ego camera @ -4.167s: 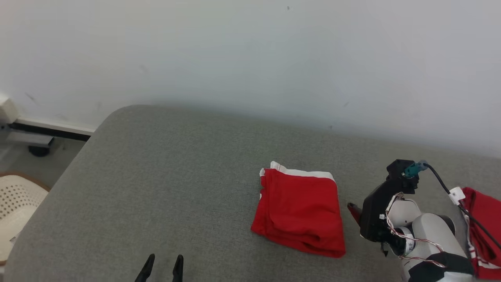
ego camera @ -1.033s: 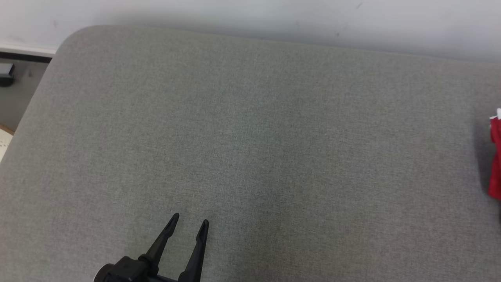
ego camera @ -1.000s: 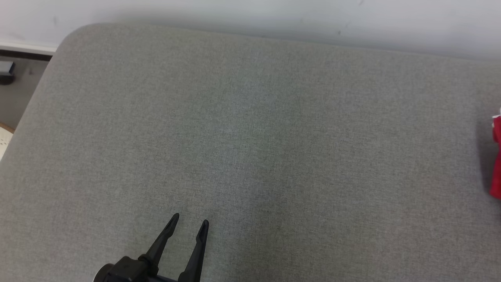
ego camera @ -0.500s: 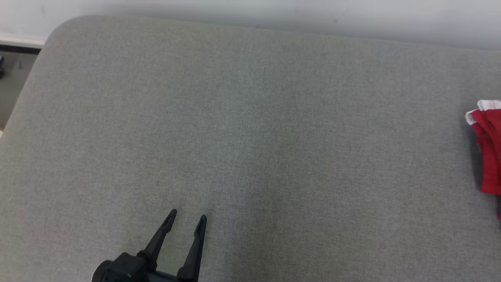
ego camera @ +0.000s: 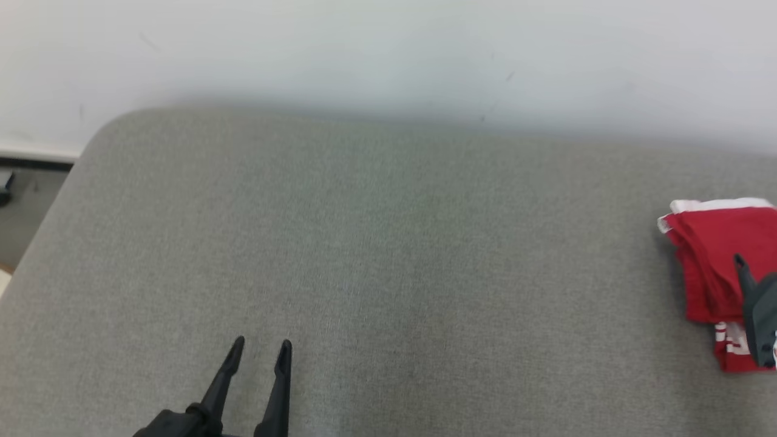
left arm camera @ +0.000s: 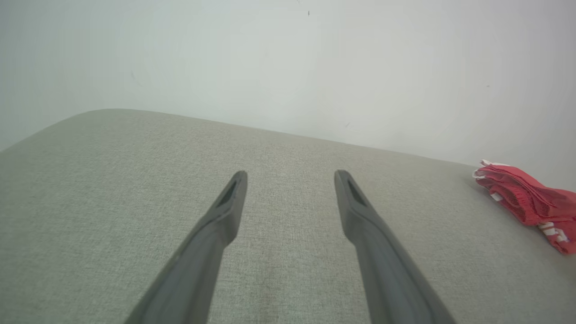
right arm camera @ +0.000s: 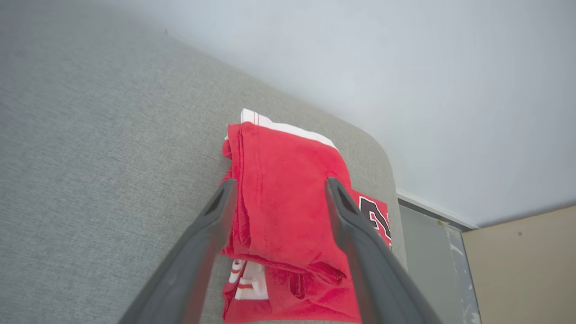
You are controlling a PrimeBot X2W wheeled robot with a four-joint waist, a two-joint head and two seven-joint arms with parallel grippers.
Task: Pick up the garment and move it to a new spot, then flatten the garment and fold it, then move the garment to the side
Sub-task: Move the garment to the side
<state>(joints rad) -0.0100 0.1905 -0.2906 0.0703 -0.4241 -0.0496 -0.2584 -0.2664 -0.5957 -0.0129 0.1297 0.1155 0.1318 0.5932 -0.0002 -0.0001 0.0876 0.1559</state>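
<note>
The garment (ego camera: 710, 255), red with a white band, lies folded at the far right of the grey cushion (ego camera: 364, 243). It rests on top of a second red piece. My right gripper (right arm camera: 280, 183) hovers open over the folded garment (right arm camera: 288, 198), its jaws spread to either side of it and holding nothing. One of its fingers (ego camera: 746, 276) shows at the right edge of the head view. My left gripper (ego camera: 261, 343) is open and empty low over the bare cushion at the front left. In the left wrist view the left gripper (left arm camera: 291, 175) is well apart from the garment (left arm camera: 526, 202).
Under the garment lies another red piece (right arm camera: 375, 216) with white stripes and a dark number. A white wall (ego camera: 364, 48) runs behind the cushion. The cushion's rounded right end (right arm camera: 382, 166) drops to the floor just past the pile, and its left corner (ego camera: 91, 145) is rounded too.
The head camera has swung and tilted. The folded garment has gone from the cushion's middle to the right end, onto the other red piece. The right gripper now stands open above it.
</note>
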